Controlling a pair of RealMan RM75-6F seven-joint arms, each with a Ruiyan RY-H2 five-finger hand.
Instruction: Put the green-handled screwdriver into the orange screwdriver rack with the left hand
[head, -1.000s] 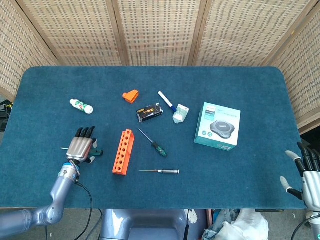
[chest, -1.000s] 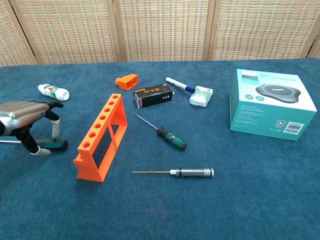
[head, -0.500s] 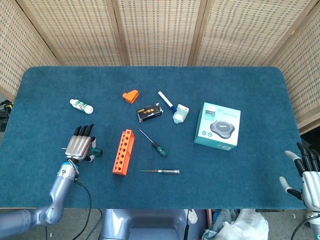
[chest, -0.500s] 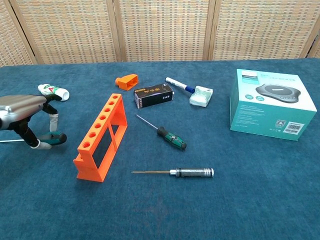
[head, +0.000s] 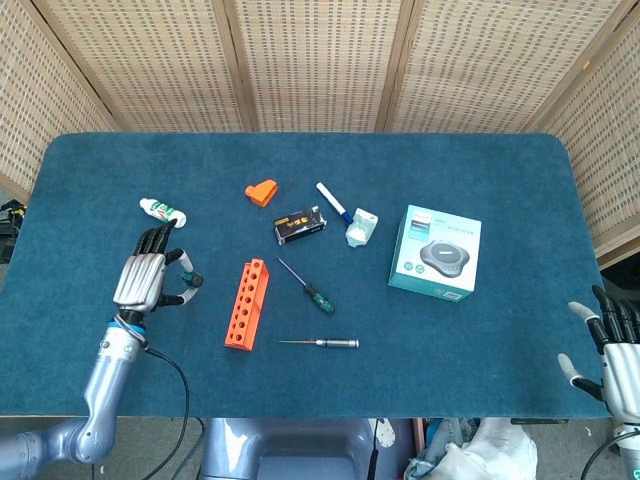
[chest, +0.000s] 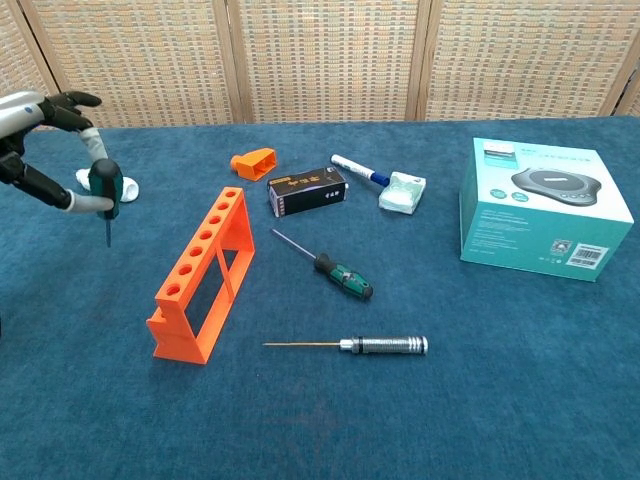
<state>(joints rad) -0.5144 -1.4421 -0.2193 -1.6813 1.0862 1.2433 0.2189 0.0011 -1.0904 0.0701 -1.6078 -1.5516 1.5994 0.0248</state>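
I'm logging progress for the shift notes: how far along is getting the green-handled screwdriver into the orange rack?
Done: the left hand has picked up the green-handled screwdriver and holds it off the table, tip down. In hand: carrying it; it hangs left of the orange rack. Left: line the tip over a hole and lower it in; every visible hole looks empty.

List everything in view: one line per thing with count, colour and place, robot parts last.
Table: 1, blue cloth.
Orange screwdriver rack: 1, left of centre.
Green-handled screwdriver: 1, held in the air, tip down, left of rack.
Second green-handled screwdriver: 1, lying right of rack.
Metal-handled screwdriver: 1, silver, near edge.
Orange block: 1, behind rack.
Black box: 1, centre.
Marker: 1, white, blue tip.
Pale packet: 1, beside marker.
Teal box: 1, right.
White tube: 1, far left.
Left hand: holds screwdriver.
Right hand: open, near right corner.
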